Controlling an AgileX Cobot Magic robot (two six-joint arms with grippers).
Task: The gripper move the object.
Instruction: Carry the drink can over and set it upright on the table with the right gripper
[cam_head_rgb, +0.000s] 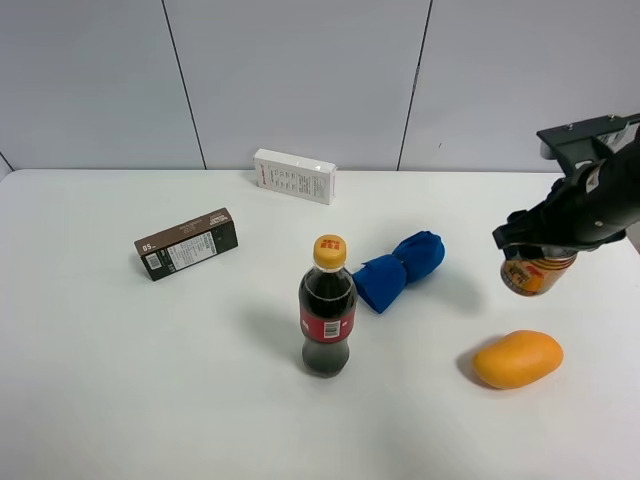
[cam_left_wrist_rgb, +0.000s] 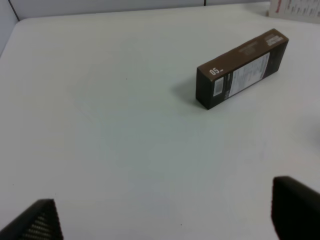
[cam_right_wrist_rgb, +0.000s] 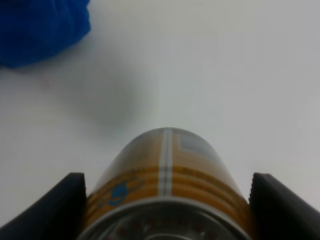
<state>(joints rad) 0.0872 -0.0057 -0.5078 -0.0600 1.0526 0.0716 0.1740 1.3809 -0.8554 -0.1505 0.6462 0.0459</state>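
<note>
The left gripper (cam_left_wrist_rgb: 167, 215) has its black jaws spread wide with nothing between them, over the matte white table (cam_head_rgb: 130, 400). Near the front, a smooth oval mango (cam_head_rgb: 517, 359) lies at the right, and a dark plastic cola bottle (cam_head_rgb: 327, 318) with a yellow cap stands upright in the middle. Just beyond the mango, the right gripper (cam_head_rgb: 540, 243) clamps the object (cam_head_rgb: 536, 277) — a short gold-orange metal can with a silver top — raised off the tabletop. A crumpled blue cloth (cam_head_rgb: 400, 267) lies to its left. Farther left sits a brown rectangular carton (cam_head_rgb: 187, 243), and farthest of all a white box (cam_head_rgb: 294, 175).
</note>
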